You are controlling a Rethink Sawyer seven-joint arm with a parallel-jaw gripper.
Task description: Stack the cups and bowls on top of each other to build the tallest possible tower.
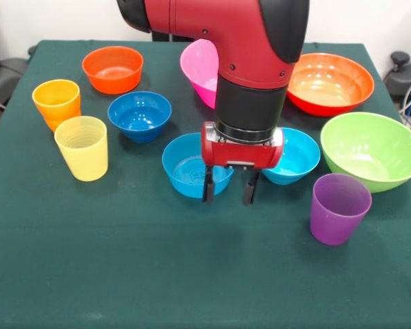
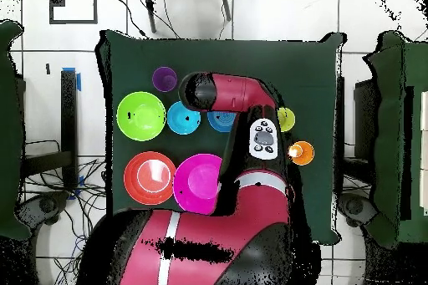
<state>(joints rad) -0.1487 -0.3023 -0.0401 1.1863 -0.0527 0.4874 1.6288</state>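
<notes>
While all pieces stand separate on green surface [image 1: 123, 274], gripper [image 1: 229, 192] hangs open and empty, just before mid-blue bowl [image 1: 185, 168] and cyan bowl [image 1: 298, 154].

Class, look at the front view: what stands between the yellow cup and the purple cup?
The gripper, hanging open before the mid-blue bowl, lies between the yellow cup and purple cup; so do that bowl and the cyan bowl.

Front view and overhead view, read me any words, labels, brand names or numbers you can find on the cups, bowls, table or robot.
No text can be read in either view.
The cups, such as the purple cup, and the bowls, such as the lime green bowl, carry no print.
The arm has a panel of buttons in the overhead view; any markings there are too small to read.
The gripper shows no label.
</notes>
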